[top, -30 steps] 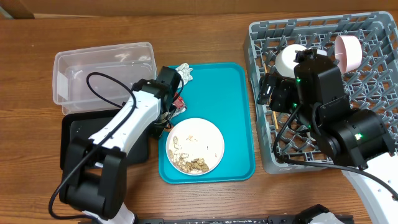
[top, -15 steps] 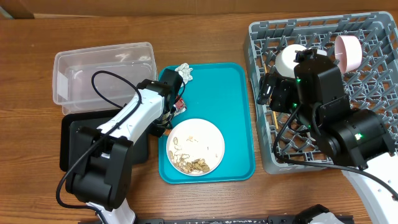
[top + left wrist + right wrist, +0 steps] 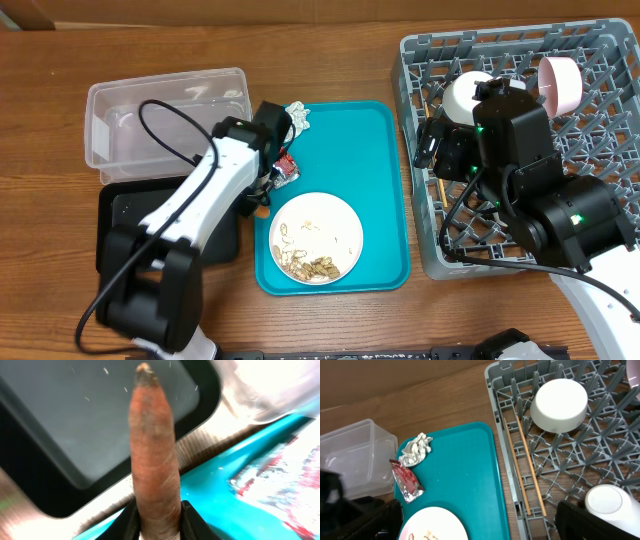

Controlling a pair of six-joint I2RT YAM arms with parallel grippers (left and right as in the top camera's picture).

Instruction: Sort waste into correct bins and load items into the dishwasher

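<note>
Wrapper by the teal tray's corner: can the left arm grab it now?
Probably not yet. The left gripper is shut on the carrot, so it has no room, though the wrapper lies uncovered nearby.

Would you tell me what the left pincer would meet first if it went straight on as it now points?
Likely the black tray, lying beyond the carrot piece that the left pincer grips; depth is unclear.

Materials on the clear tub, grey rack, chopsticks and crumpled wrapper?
Clear tub: looks like translucent plastic, glossy; table shows through its walls.
Dish rack: moulded grey plastic, matte; uniform lattice and pegs.
Chopsticks: likely wood or bamboo; pale tan, dull.
Crumpled wrapper: probably foil or metallised film; silvery-white, holds sharp creases.
</note>
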